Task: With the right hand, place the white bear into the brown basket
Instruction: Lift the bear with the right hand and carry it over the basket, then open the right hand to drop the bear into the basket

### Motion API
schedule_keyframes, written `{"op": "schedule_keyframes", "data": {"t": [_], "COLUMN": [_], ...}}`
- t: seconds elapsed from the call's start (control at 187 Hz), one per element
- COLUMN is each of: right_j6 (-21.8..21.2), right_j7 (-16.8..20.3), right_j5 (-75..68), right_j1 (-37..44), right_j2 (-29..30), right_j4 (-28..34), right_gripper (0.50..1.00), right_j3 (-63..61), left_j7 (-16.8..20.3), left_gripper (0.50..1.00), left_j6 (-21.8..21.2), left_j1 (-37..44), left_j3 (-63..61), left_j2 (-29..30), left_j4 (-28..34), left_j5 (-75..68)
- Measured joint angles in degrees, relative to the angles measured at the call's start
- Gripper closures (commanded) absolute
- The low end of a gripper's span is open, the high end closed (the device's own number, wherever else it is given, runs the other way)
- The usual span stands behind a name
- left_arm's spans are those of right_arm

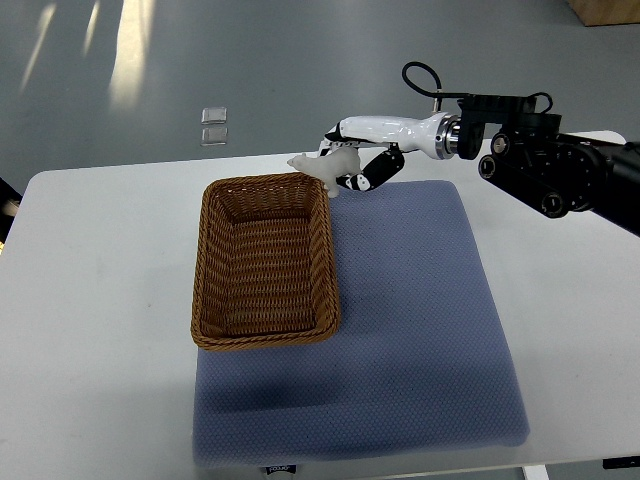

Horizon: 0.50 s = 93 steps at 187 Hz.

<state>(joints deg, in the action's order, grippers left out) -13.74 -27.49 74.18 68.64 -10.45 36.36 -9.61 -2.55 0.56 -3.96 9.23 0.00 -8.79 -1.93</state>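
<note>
A small white bear (322, 166) hangs in my right hand (350, 160), whose white and black fingers are shut on it. The bear is held just above the far right corner of the brown wicker basket (213, 262), its head pointing left over the rim. The basket stands on the left part of a blue mat (420, 320) and holds nothing. My right arm (545, 160) reaches in from the picture's right edge. My left arm does not show.
The mat lies on a white table (100, 330). Two small clear squares (213, 124) lie on the grey floor beyond the table's far edge. A brown box corner (605, 10) shows at the top right.
</note>
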Motion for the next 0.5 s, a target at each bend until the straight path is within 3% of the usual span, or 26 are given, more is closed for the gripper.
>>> {"op": "schedule_keyframes", "data": {"t": [0.455,0.498], "right_j6": [0.5,0.8], "right_j7": [0.1,0.1], "right_j5": [0.0,0.0], "right_j1": [2.2,2.3], "right_j2": [9.0,9.7], "right_j4": [-2.8,-3.1], "right_gripper": [1.0,0.965], "right_j3": [5.9,6.4], "left_j7": [0.0,0.0], "left_gripper": [0.5,0.5], "left_j6": [0.0,0.0], "left_j1": [0.0,0.0], "left_j3": [0.0,0.0], "left_j2": [0.0,0.0], "left_j4": [-0.1,-0.1], "left_j5": [0.0,0.0]}}
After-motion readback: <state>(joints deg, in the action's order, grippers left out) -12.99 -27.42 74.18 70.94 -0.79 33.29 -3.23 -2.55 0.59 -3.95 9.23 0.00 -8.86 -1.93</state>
